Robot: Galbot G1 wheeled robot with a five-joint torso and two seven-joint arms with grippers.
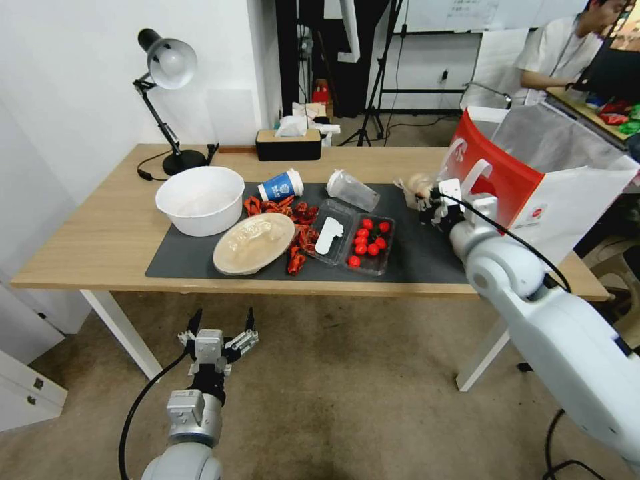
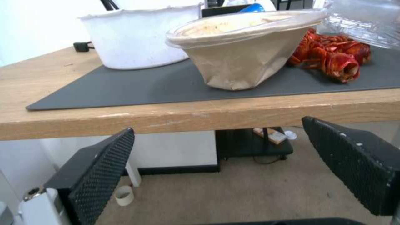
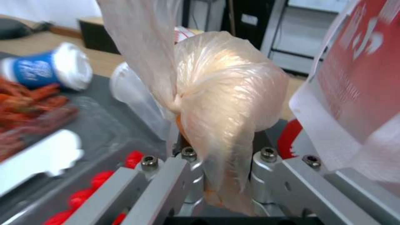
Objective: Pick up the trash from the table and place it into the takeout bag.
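My right gripper (image 1: 427,199) is shut on a clear-wrapped food bundle (image 3: 225,103), holding it well above the dark mat (image 1: 427,260) beside the red and white takeout bag (image 1: 533,180). The bag's printed wall (image 3: 362,78) stands close to the bundle. On the table (image 1: 100,233) a blue-and-white paper cup (image 1: 280,185) and a clear plastic cup (image 1: 352,190) lie on their sides. An open tan paper bowl (image 2: 246,62) sits near the front edge. My left gripper (image 1: 220,333) hangs open below and in front of the table edge, its pads (image 2: 104,168) wide apart.
A white bowl (image 1: 200,199), red crayfish shells (image 1: 297,220) and a clear clamshell with cherry tomatoes (image 1: 367,243) sit on the mat. A desk lamp (image 1: 167,67) and a tissue box (image 1: 288,143) stand at the back. Carpet lies in front of the table.
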